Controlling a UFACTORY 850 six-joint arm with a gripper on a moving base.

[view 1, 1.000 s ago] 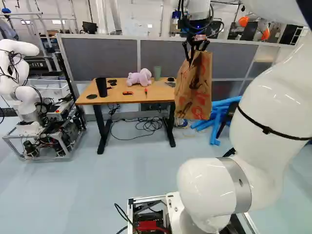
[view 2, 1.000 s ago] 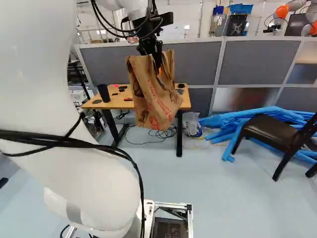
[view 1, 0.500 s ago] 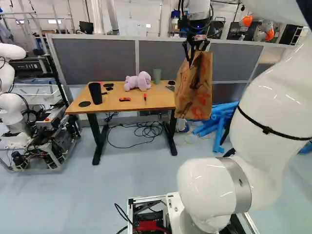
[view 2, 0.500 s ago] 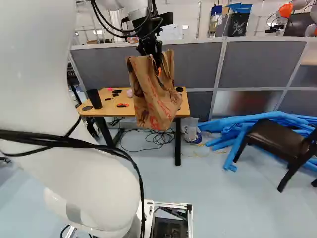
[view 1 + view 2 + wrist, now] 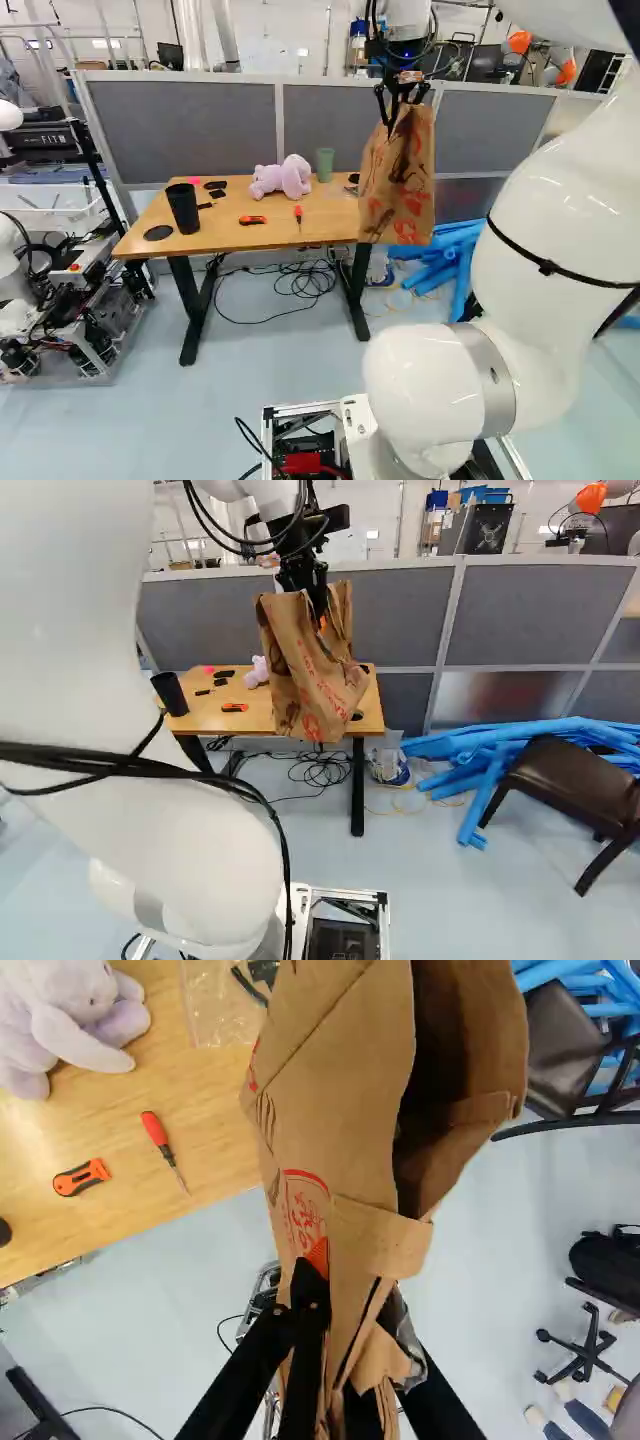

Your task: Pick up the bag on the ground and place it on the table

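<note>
My gripper (image 5: 403,98) holds the brown paper bag (image 5: 398,180) by its top, and the bag hangs upright below it. In the wrist view the gripper (image 5: 345,1360) is shut on the crumpled rim of the bag (image 5: 350,1090), whose mouth gapes partly open. The wooden table (image 5: 230,228) stands beyond the bag in the base views; the bag overlaps its right end in the right base view. From the wrist, the tabletop (image 5: 130,1210) shows beside the bag. Whether the bag is over the tabletop I cannot tell.
On the table are a purple plush toy (image 5: 282,177), a black cup (image 5: 183,208), a green cup (image 5: 325,164), a red screwdriver (image 5: 158,1132) and an orange cutter (image 5: 82,1177). Blue foam tubes (image 5: 500,745) and a dark chair (image 5: 570,780) stand to the right. Another robot (image 5: 15,270) is at left.
The base has moved closer to the table and turned somewhat, so the scene has shifted and grown. Arm and bag hold their pose against the base joint, the bag still in the gripper.
</note>
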